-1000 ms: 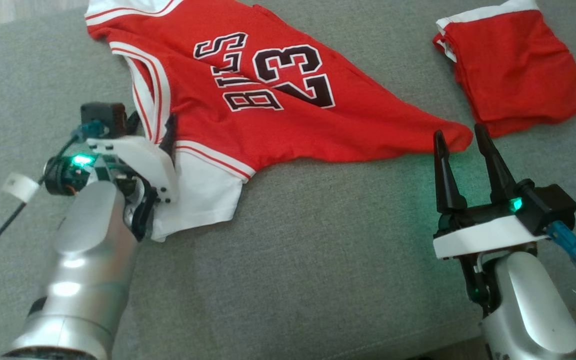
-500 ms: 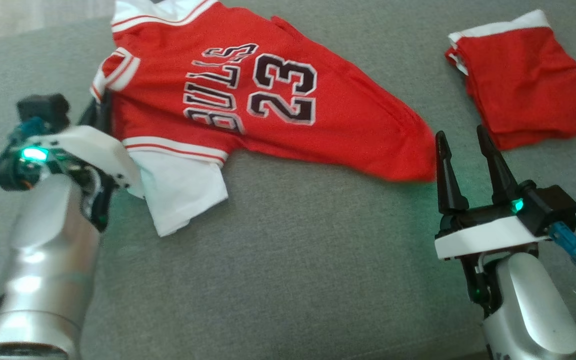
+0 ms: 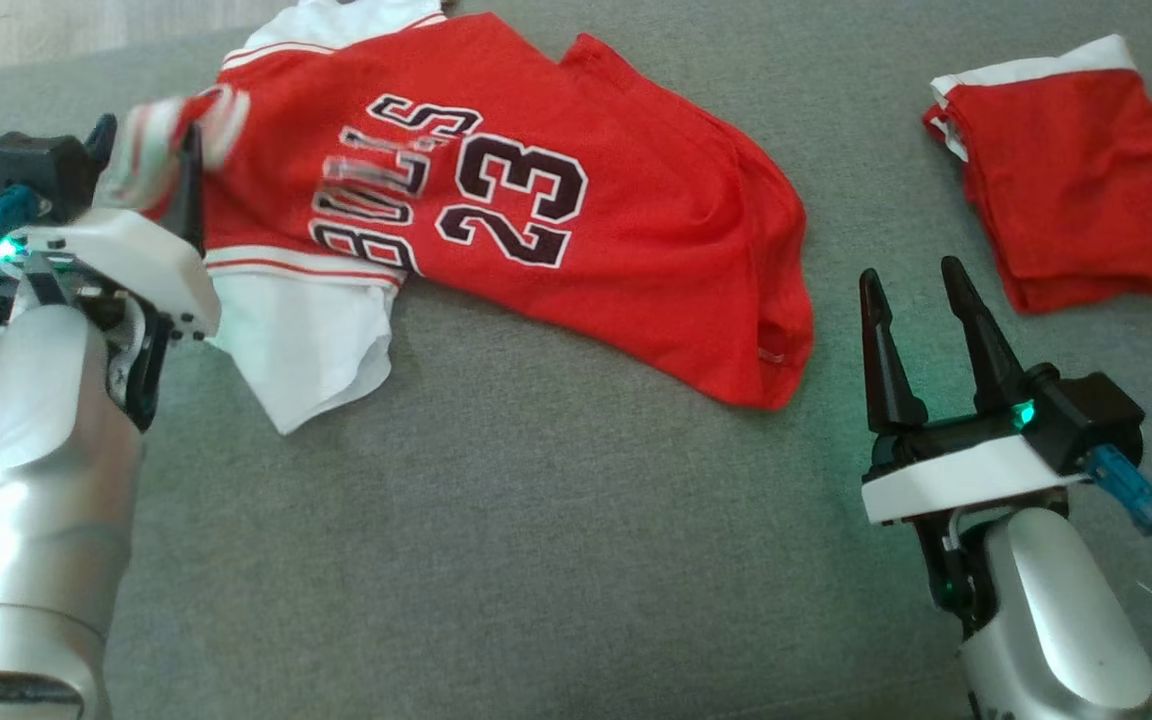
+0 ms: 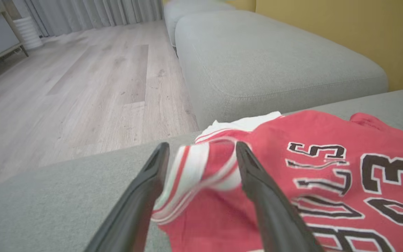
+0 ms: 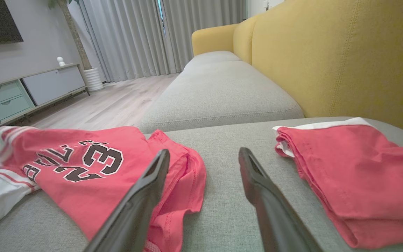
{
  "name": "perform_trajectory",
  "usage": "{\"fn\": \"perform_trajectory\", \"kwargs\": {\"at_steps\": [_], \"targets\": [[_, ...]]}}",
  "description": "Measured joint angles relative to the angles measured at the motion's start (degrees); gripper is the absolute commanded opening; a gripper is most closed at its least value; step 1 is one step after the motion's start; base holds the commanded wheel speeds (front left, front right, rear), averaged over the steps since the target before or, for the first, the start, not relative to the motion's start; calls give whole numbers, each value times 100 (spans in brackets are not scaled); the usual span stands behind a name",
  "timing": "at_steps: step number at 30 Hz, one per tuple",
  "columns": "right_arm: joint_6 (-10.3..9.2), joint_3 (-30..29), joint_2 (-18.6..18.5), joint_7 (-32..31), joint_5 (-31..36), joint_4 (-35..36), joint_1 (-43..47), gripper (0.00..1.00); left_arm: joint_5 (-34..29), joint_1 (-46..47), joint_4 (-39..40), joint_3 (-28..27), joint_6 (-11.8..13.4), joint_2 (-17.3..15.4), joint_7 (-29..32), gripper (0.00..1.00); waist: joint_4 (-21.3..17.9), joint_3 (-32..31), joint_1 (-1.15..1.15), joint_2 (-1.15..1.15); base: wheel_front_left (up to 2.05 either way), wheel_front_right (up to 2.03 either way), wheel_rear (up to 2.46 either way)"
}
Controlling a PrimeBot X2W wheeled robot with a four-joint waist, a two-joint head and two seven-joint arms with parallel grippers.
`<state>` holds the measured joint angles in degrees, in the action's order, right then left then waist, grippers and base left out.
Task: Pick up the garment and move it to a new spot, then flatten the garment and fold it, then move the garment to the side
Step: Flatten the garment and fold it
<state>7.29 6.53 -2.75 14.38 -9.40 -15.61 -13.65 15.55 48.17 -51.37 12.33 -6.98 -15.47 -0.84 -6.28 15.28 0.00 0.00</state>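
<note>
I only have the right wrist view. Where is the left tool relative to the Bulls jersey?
Observer: The left tool is at the jersey's striped trim, on the far side from the right tool.
Operator: Is it clamped on the trim?
Observer: No, its fingers stand apart, with the trim blurred between them.

Left tool (image 4: pixel 201 146), right tool (image 3: pixel 910 272): agape.
</note>
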Motion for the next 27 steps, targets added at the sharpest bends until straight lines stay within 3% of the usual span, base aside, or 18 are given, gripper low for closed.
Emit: {"fn": "perform_trajectory", "kwargs": {"at_steps": [7, 12, 23, 27], "targets": [[0, 14, 0, 0, 42, -5, 6, 100, -13, -129, 177, 47, 51, -40, -613, 100, 138, -175, 0, 0, 0, 0, 0], [0, 32, -1, 0, 88, -20, 34, 100, 143, -794, 609, -26, 133, -8, -1131, 100, 275, -391, -1, 0, 0, 0, 0], [0, 31, -1, 0, 90, -185, 447, 100, 463, -3121, 2352, -328, 601, 611, -1344, 100, 619, -889, -1, 0, 0, 0, 0], [0, 51, 0, 0, 90, -186, 461, 100, 464, -3612, 2795, -383, 604, 777, -1345, 100, 669, -939, -2, 0, 0, 0, 0]]}}
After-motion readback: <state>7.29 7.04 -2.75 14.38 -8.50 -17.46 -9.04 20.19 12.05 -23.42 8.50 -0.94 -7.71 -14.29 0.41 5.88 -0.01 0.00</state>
